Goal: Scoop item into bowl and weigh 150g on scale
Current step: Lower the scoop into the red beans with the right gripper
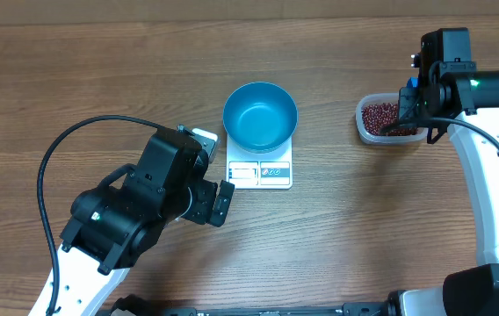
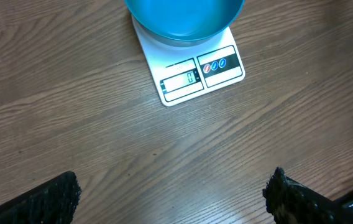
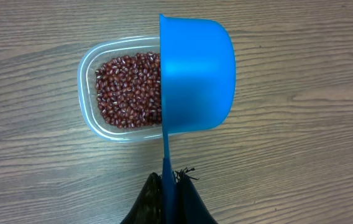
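Overhead, the bowl (image 1: 260, 116) sits on the scale (image 1: 260, 173), with the beans (image 1: 379, 115) in a tub (image 1: 361, 118) at its three o'clock. Only the right wrist view shows the right gripper (image 3: 169, 183) clenched on the scoop (image 3: 195, 74) handle. At the scale's seven o'clock, the left gripper (image 2: 173, 190) is released and empty.
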`<state>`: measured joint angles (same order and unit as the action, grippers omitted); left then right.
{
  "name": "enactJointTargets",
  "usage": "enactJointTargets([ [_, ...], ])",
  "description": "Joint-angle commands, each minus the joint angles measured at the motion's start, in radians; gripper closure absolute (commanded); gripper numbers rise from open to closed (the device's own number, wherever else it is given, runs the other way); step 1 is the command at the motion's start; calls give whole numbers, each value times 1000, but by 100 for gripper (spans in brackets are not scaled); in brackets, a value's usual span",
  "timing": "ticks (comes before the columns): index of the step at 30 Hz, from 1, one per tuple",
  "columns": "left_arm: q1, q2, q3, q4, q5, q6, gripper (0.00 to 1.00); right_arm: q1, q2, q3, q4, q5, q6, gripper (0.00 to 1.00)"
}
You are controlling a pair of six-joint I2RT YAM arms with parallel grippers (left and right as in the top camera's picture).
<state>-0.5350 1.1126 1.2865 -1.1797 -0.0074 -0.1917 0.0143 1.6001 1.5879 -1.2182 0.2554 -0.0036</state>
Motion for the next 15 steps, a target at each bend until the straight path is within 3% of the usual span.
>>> enactJointTargets([
  [1,5,-13,23,2,0,-14,0,-4,-10,24,3,17,-1,96],
  [15,5,-13,23,2,0,-14,1,0,-10,24,-10,78,-2,96],
])
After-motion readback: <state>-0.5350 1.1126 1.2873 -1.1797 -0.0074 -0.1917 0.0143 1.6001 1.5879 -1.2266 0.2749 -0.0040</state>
